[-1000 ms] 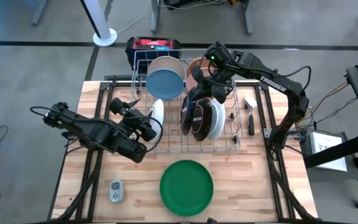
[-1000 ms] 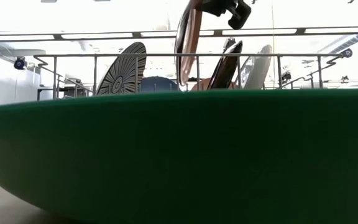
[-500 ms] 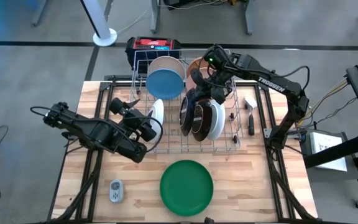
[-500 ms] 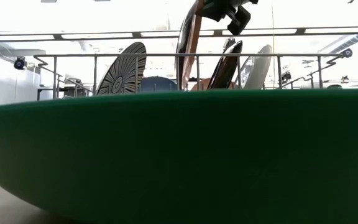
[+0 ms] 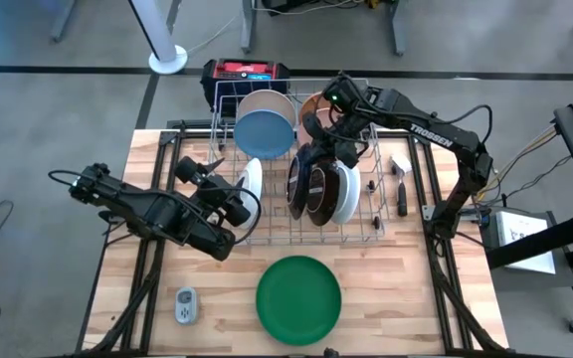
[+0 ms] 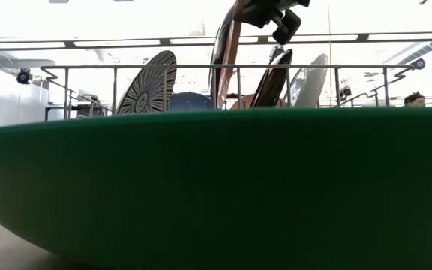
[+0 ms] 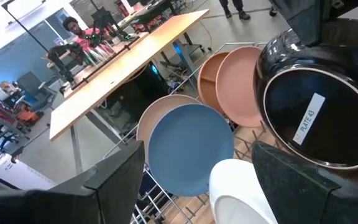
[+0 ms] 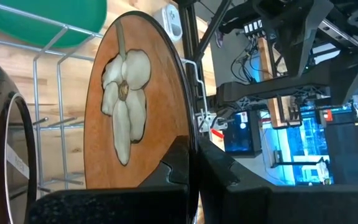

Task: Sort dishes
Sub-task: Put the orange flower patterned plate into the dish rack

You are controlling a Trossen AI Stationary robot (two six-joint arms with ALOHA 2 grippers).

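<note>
Wooden planks make up the tabletop (image 5: 127, 288) we work over, with a grey floor around it. At the left front corner lies a small grey gadget (image 5: 185, 304). Beside it our left pincer (image 5: 235, 202) hovers with its fingers spread wide and nothing between them, pointing at a white dish (image 5: 252, 179) that stands at the left end of the silver wire rack (image 5: 267, 237). In front of the rack a large green plate (image 5: 298, 298) lies flat on the wood. At the rack's back stand a blue plate (image 5: 264, 134) and a tan one (image 5: 267, 101). Further right our right pincer (image 5: 334, 127) is clamped on the rim of an upright brown plate with a white flower (image 8: 132, 112), above the dark dishes (image 5: 311, 189) in the rack.
</note>
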